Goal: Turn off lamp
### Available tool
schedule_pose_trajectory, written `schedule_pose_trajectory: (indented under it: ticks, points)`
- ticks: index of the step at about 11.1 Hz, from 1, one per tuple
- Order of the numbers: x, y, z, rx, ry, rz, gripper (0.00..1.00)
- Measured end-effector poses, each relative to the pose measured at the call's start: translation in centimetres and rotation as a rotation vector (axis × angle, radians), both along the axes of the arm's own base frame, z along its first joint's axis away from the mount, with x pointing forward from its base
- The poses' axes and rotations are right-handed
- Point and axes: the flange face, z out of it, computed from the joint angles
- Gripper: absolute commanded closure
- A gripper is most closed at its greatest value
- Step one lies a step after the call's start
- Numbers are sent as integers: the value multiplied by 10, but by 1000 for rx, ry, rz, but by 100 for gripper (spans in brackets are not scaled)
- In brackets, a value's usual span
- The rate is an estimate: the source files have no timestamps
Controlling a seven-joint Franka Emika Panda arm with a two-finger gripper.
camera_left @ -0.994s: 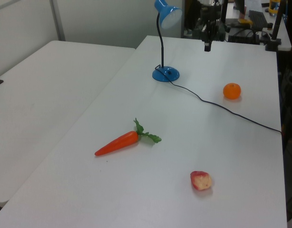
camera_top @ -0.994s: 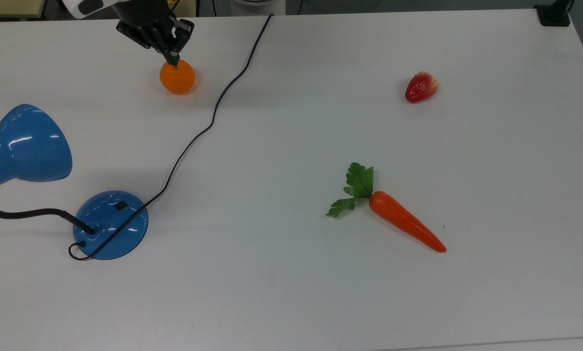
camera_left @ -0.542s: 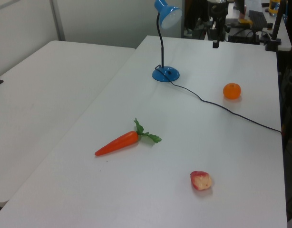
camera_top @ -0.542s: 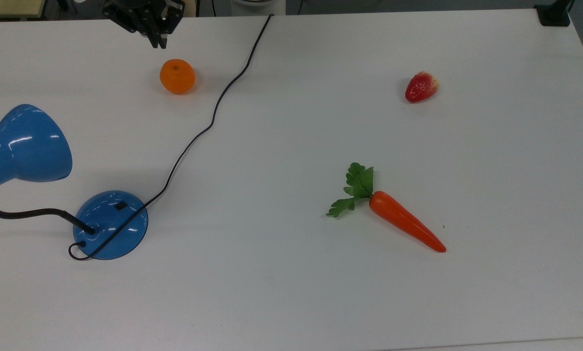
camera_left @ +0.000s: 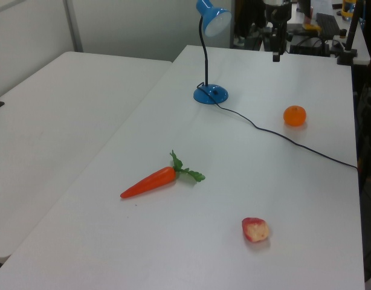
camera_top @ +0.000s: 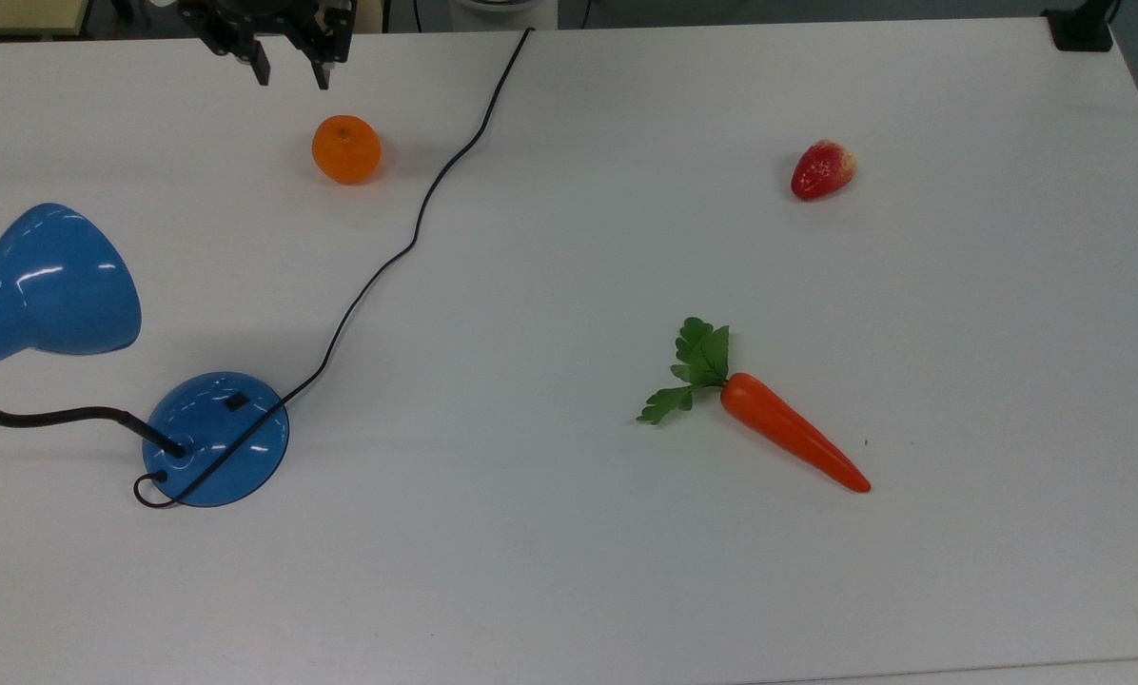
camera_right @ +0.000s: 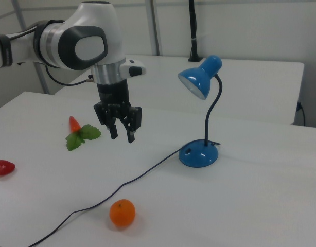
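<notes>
The gripper point(camera_right: 122, 134) hangs above the worktop point(camera_top: 626, 571) with its fingers spread apart and nothing between them, touching nothing. The lamp point(camera_right: 202, 110) stands well off to the right view's right of it, shade bent over its base, the switch point(camera_top: 235, 402) on the dome facing up (presumably so a fingertip can press it). An orange point(camera_right: 122, 213) sits below and nearer, beside the cord point(camera_top: 417, 224).

Arm point(camera_right: 70, 43) raised, wrist vertical, fingers point(camera_right: 131, 135) spread, pointing down
</notes>
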Motion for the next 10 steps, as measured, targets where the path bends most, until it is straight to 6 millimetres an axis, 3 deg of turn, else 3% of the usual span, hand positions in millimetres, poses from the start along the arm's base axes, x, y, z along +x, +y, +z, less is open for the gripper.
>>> schedule_pose_trajectory:
  ticks: [5,10]
  points:
    - [-10,-22,12,56,-13,-60,0]
    - [-19,-18,22,74,9,-56,0]
